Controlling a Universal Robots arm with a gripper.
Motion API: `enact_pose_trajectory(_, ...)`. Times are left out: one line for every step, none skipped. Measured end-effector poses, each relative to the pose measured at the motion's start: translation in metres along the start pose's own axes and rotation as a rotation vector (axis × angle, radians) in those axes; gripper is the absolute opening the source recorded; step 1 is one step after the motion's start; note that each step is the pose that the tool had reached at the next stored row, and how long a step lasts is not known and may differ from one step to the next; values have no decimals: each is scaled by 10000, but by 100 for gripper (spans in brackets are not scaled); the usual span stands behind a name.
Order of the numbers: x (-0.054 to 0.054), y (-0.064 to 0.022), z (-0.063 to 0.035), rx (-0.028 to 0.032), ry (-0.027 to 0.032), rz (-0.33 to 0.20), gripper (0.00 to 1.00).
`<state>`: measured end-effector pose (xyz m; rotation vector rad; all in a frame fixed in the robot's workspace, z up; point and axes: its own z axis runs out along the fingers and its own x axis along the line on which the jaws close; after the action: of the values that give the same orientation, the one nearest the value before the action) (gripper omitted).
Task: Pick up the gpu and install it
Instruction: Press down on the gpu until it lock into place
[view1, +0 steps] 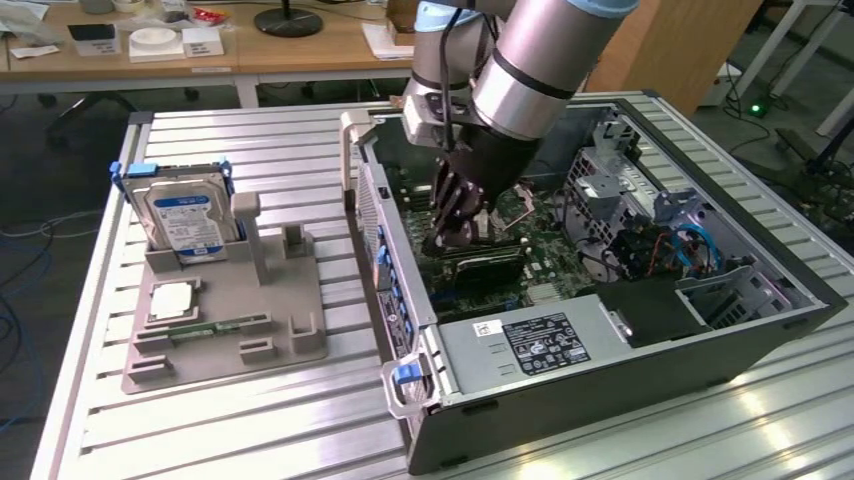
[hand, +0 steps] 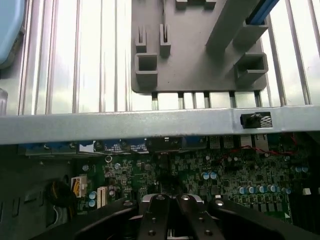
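Dark flat gpu seated low on the motherboard, fingers clenched just above it

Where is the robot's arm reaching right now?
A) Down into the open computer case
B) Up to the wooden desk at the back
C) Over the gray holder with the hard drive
A: the gripper hangs inside the open computer case, just above the green motherboard, away from the gray holder.
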<state>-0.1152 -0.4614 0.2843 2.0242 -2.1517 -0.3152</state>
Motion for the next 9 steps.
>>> enact_pose_trajectory(-1,-9,-9,-116,-2,2,11)
enact_pose_trajectory(-1,-16,-21,-220,0,4,11)
enact_pose_trajectory(-2,-22,-34,-327,5,7,11)
enact_pose_trajectory(-3,-29,-45,-446,10,11,11)
enact_pose_trajectory(-4,-35,-52,-592,16,16,11)
enact_pose_trajectory(-4,-36,-57,-762,26,23,11)
enact_pose_trajectory(-4,-36,-61,-931,35,30,11)
enact_pose_trajectory(-5,-37,-62,-1108,46,37,11)
enact_pose_trajectory(-5,-37,-62,-1257,54,42,11)
